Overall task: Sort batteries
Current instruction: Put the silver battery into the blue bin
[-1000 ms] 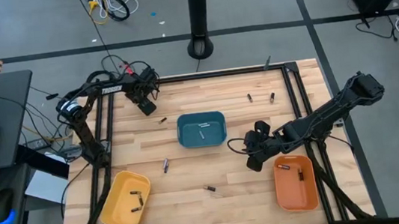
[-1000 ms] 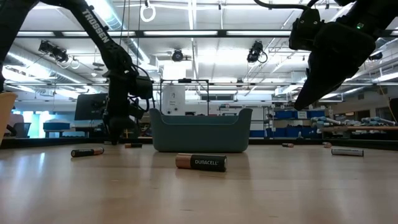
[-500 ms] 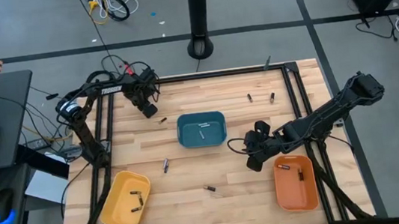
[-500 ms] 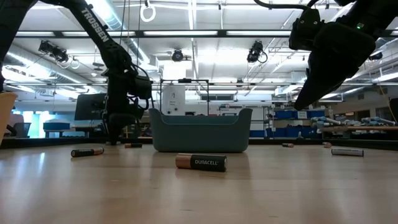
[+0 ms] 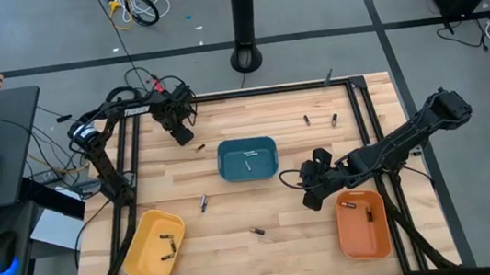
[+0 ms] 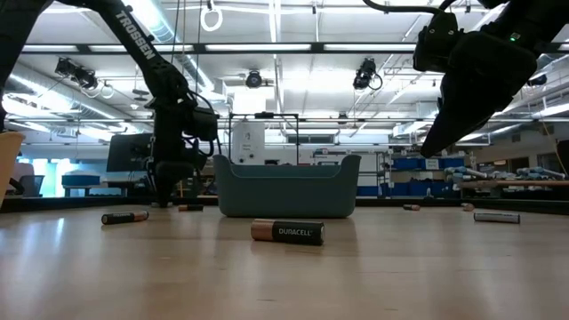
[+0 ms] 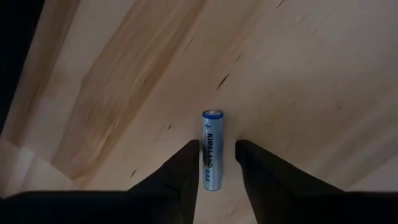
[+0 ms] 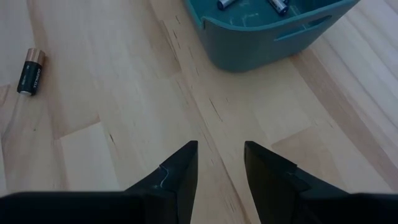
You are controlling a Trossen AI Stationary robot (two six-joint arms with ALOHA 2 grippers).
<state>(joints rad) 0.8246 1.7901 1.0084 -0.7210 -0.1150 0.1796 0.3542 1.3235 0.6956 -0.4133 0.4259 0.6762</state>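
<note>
The left pincer [image 7: 216, 163] sits low over the wooden surface [image 5: 293, 234] near its far left corner, its two fingers standing apart on either side of a blue-and-silver battery [image 7: 211, 149] that lies flat between them; whether the pads already touch the cell is hard to say from the wrist view, so I would call it straddled rather than gripped. Compared with a second ago the pincer has shifted slightly toward this cell and settled over it, which reads as the approach being finished and the closing about to come. Farther out from it stands the teal bin [image 5: 248, 159] with a few cells inside, then a loose battery [image 5: 203, 202] on the bare wood, and beyond that the yellow tray [image 5: 154, 247] at the near left. The right pincer [image 8: 219, 163] hangs open and empty, unmoved, just short of the teal bin, with a copper-topped battery [image 8: 30, 71] off to one side and the orange tray [image 5: 363, 224] close by. Several cells remain loose, so the sorting looks partly done.
</note>
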